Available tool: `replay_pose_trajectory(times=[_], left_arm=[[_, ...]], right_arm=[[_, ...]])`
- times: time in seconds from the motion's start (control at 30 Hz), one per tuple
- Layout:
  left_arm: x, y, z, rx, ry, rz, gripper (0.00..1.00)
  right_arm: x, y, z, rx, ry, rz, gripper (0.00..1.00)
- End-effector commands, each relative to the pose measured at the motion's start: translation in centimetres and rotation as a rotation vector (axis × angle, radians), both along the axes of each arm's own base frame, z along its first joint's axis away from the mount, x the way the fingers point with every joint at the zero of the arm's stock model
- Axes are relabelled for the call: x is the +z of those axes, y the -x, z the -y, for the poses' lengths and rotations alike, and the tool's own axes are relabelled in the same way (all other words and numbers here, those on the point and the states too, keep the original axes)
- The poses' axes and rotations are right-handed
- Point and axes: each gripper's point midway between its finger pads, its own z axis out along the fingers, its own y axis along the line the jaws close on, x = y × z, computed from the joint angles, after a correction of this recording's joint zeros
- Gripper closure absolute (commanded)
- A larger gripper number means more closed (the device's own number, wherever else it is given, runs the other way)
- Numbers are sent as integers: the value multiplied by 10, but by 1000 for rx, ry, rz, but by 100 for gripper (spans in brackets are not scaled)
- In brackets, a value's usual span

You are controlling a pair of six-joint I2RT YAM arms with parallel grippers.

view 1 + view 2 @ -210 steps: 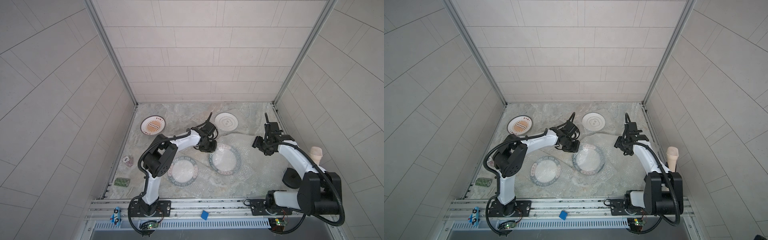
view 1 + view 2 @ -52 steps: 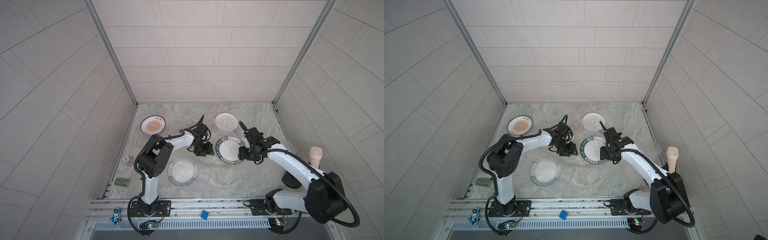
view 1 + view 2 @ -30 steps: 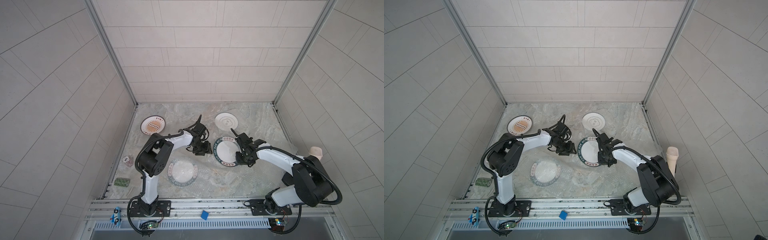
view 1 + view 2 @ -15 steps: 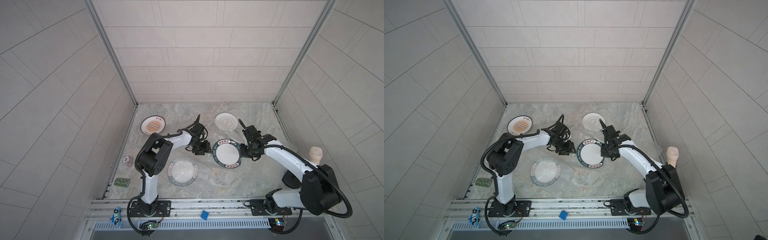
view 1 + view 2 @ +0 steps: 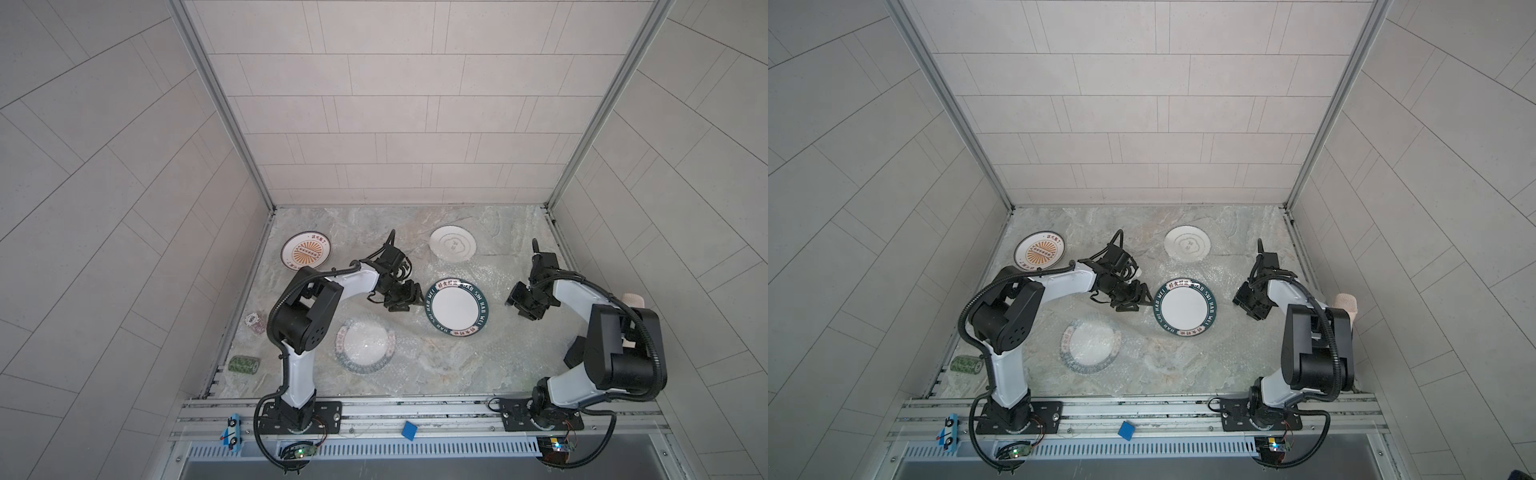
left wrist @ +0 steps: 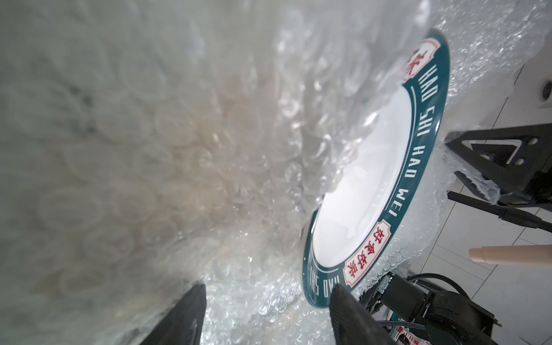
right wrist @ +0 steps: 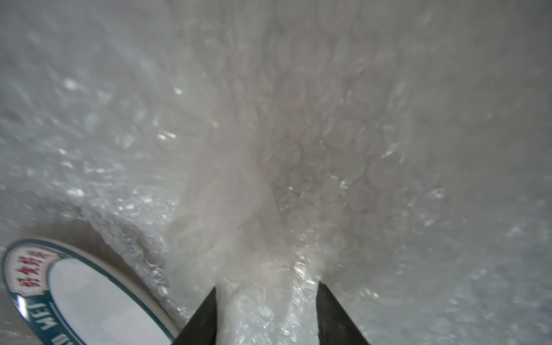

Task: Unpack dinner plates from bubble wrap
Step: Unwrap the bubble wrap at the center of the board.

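Note:
A green-rimmed dinner plate [image 5: 457,306] [image 5: 1185,306] lies bare on top, resting on spread bubble wrap [image 5: 498,270] [image 7: 298,149]. My left gripper [image 5: 409,297] [image 6: 265,301] stands open at its left rim, with only wrap below it. To the plate's right, my right gripper [image 5: 521,305] [image 7: 265,301] is open, a bunched fold of wrap lying between its fingers. Another green-rimmed plate [image 5: 365,345] lies under wrap, nearer the front. The orange sunburst plate [image 5: 306,254] and the grey-ringed plate [image 5: 453,249] sit bare at the back.
A green patterned roll [image 5: 244,364] and a small round piece [image 5: 255,322] lie by the left wall. A pinkish cup [image 5: 631,299] stands at the right wall behind my right arm. Tiled walls enclose three sides; a metal rail [image 5: 374,411] runs along the front.
My right gripper has opened and drawn back to the right, away from the plate's rim. The plate now lies uncovered. The left gripper has widened slightly, staying at the left rim.

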Motion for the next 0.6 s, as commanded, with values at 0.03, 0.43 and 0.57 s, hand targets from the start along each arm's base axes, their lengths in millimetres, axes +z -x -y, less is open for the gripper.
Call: replay_pose_trajectory(times=[0.03, 0.43, 0.57], left_arm=[[13, 9, 11, -54, 33, 10, 29], [11, 8, 25, -82, 43, -7, 36], [5, 3, 26, -59, 22, -18, 43]], right_arm=[[19, -23, 3, -34, -2, 83, 33], [76, -14, 43, -93, 192, 169, 17], [117, -25, 18, -18, 134, 375, 0]])
